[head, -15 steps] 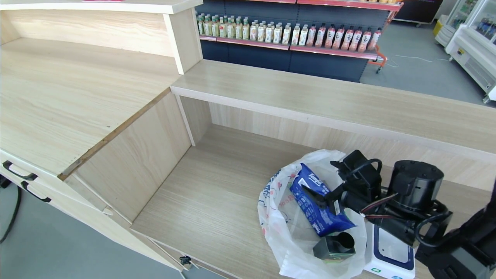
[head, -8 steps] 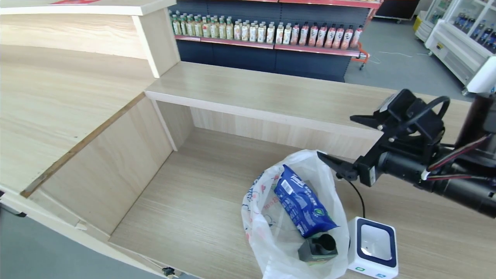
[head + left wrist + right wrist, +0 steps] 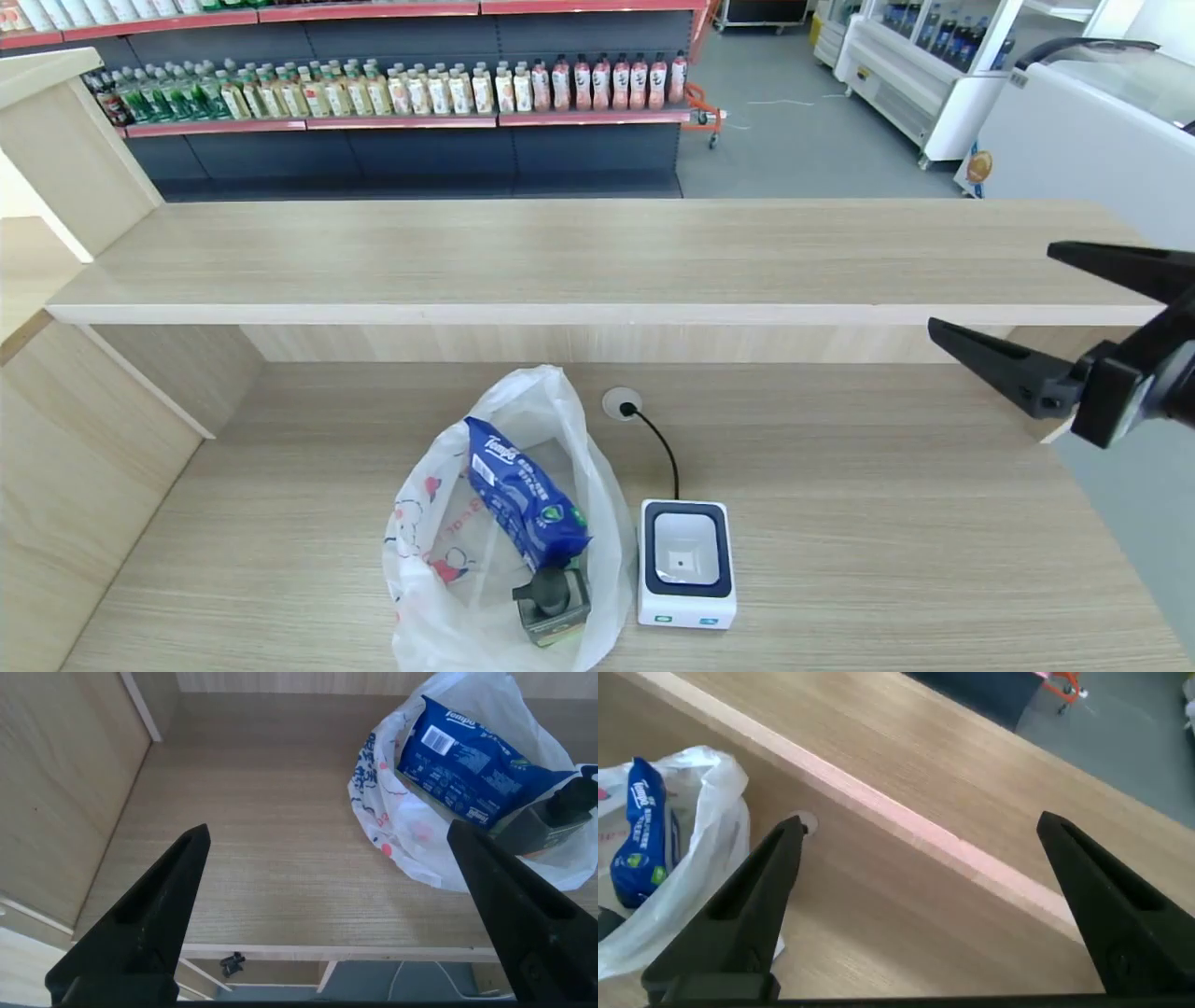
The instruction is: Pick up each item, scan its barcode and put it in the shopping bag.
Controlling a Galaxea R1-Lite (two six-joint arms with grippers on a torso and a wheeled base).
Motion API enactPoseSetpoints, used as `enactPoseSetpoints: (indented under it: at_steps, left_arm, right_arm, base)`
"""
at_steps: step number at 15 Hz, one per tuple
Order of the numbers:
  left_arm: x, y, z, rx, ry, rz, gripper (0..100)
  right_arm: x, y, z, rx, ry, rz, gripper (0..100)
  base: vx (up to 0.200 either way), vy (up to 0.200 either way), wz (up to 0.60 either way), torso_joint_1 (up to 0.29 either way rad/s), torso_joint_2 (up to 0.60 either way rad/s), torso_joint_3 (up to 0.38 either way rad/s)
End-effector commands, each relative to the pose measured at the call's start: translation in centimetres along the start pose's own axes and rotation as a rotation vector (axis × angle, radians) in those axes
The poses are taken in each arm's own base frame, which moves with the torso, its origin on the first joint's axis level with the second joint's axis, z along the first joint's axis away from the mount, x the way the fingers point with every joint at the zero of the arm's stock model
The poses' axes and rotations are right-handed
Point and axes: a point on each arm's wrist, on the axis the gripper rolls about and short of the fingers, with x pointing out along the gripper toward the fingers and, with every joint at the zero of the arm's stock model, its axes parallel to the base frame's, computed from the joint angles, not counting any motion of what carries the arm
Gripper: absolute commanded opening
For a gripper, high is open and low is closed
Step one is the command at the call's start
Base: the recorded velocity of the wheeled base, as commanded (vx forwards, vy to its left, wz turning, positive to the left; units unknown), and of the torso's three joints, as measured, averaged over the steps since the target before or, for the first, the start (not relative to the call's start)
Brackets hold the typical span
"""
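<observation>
A white plastic shopping bag [image 3: 420, 532] lies open on the lower counter. Inside it a blue tissue pack [image 3: 521, 495] leans over a dark green box with a black cap [image 3: 553, 602]. The barcode scanner [image 3: 686, 560] stands just right of the bag. My right gripper [image 3: 990, 287] hangs open and empty at the far right, well above the counter and away from the bag. In the left wrist view my left gripper [image 3: 327, 835] is open and empty over the counter's front, beside the bag [image 3: 383, 793] with the blue pack [image 3: 467, 756].
A raised wooden counter top [image 3: 579, 257] runs behind the lower surface [image 3: 887, 532]. The scanner's black cable [image 3: 658, 448] runs to a hole [image 3: 622, 403] behind it. A wooden side wall [image 3: 56, 467] closes the left. Store shelves with bottles [image 3: 373, 89] stand behind.
My right gripper moved away from the blue pack in the bag, rose and swung off to the right, empty. The head camera has turned right, shifting the whole scene.
</observation>
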Motion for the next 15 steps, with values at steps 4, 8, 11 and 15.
enactPoseSetpoints:
  at_steps: [4,8,11,15]
  left_arm:
    - [0.0,0.0,0.0,0.000,0.000,-0.002,100]
    - [0.0,0.0,0.0,0.000,0.000,0.000,100]
    - [0.0,0.0,0.0,0.000,0.000,0.000,100]
    - [0.0,0.0,0.0,0.000,0.000,0.000,100]
  right_arm:
    - [-6.2,-1.2,-8.1,0.203,0.243,-0.388,100]
    - [-13.2,2.6,-14.5,0.296,0.276,-0.438,100]
    - [-17.8,5.5,-17.1,0.356,0.195,-0.339,100]
    - [-18.7,6.3,-17.3,0.296,0.106,-0.358,100]
  base:
    - [0.000,0.000,0.00,0.000,0.00,0.000]
    - [0.000,0.000,0.00,0.000,0.00,0.000]
    - [0.000,0.000,0.00,0.000,0.00,0.000]
    - [0.000,0.000,0.00,0.000,0.00,0.000]
